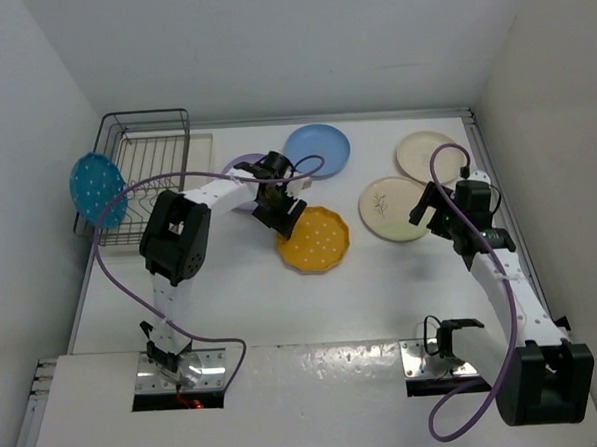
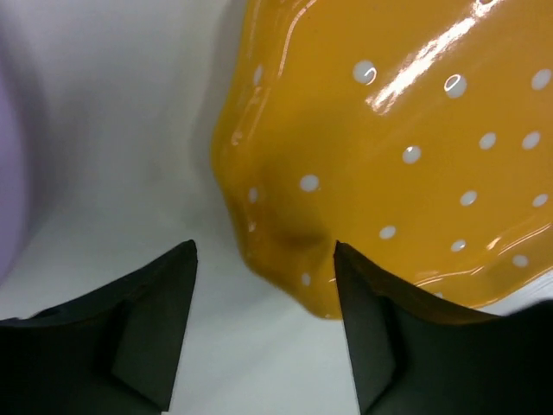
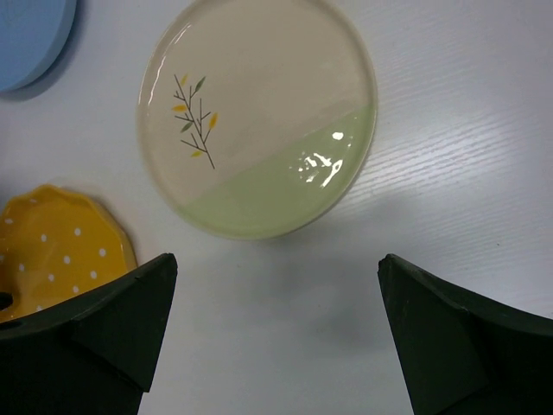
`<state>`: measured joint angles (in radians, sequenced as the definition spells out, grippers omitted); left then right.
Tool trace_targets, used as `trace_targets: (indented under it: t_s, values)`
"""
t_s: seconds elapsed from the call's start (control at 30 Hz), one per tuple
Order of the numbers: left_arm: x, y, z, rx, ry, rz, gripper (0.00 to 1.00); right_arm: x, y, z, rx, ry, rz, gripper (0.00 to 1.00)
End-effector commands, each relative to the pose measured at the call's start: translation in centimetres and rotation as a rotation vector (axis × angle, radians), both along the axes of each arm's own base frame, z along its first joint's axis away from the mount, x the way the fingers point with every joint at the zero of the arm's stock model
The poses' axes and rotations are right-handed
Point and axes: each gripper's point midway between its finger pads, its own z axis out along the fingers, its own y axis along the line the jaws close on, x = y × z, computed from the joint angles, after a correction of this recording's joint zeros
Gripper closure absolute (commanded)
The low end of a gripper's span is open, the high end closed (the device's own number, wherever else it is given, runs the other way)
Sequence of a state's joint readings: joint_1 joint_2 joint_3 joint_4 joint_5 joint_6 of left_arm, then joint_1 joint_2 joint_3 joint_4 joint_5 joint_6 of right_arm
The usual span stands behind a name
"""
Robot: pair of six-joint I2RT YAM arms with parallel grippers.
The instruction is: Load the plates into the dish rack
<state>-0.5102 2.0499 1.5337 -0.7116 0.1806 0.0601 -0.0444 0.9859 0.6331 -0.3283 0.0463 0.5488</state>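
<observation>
Left wrist view shows the left claw [image 2: 263, 251] with fingers apart, the rim of the orange dotted plate [image 2: 389, 147] between them on the bench [image 2: 130, 130]. Its arm is bent at the elbow and reaches rightward. The right claw [image 3: 276, 268] hangs wide apart above the sprig plate [image 3: 259, 112]. A teal plate [image 1: 96, 189] stands tilted at the dish rack [image 1: 149, 141]'s left end.

No word, label, brand mark or number can be read in any view. The only markings are decoration: white dots on the orange and teal plates, and a painted sprig on the cream plate [image 3: 259, 112] toward the right edge of the table [image 1: 283, 304].
</observation>
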Motion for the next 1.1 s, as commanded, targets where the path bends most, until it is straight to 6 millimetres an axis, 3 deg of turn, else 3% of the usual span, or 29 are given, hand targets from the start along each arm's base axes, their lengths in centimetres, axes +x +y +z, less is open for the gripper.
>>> trace_targets:
  t_s: [0.0, 0.1, 0.23, 0.27, 0.4, 0.5, 0.57, 0.63, 0.67, 0.7, 0.8, 0.9, 1.0, 1.07]
  values:
    - [-1.5, -1.5, -1.2, -0.06, 0.073, 0.004, 0.36, 0.7, -0.9, 1.4, -0.043, -0.074, -0.022, 0.0]
    - [-2.0, -1.0, -2.8, -0.035, 0.1, 0.009, 0.55, 0.9, -1.0, 1.8, -0.053, -0.09, -0.019, 0.0]
    - [-2.2, -0.3, -3.5, -0.001, 0.108, 0.038, 0.94, 1.1, -1.0, 2.2, -0.055, -0.105, -0.017, 0.0]
    - [-2.1, -0.1, -3.6, 0.01, 0.101, 0.042, 1.0, 1.1, -0.9, 2.1, -0.051, -0.104, -0.012, 0.0]
    - [-1.0, 0.0, -1.6, -0.009, 0.05, 0.055, 1.0, 1.1, -0.7, 2.3, -0.047, -0.118, -0.003, 0.0]
    - [0.8, -0.5, 3.4, -0.043, -0.067, 0.014, 1.0, 0.8, -0.4, 2.2, -0.047, -0.121, 0.022, 0.0]
    - [2.5, -1.1, 8.5, -0.082, -0.181, -0.011, 1.0, 0.8, 0.4, 2.0, -0.04, -0.121, 0.076, 0.0]
    - [2.2, -1.2, 11.4, -0.069, -0.216, -0.082, 1.0, 0.6, 2.4, 1.3, 0.023, -0.102, 0.186, 0.0]
    - [2.7, -2.0, 14.4, -0.091, -0.277, -0.114, 1.0, 0.5, 2.9, 1.1, 0.033, -0.09, 0.221, 0.0]
    - [2.6, -2.0, 15.3, -0.073, -0.295, -0.133, 1.0, 0.4, 3.8, 0.7, 0.066, -0.072, 0.264, 0.0]
    - [2.5, -1.0, 18.8, -0.025, -0.363, -0.162, 1.0, -0.1, 5.6, -0.1, 0.155, -0.015, 0.336, 0.0]
    - [2.9, 0.3, 21.7, 0.013, -0.445, -0.128, 1.0, -0.1, 6.1, -0.6, 0.196, 0.013, 0.332, 0.0]
    - [4.4, 2.9, 25.0, 0.066, -0.549, -0.039, 1.0, -0.2, 6.5, -1.0, 0.22, 0.018, 0.332, 0.0]
    - [5.9, 6.1, 28.6, 0.095, -0.651, 0.08, 1.0, -0.3, 6.7, -1.2, 0.235, 0.019, 0.332, 0.0]
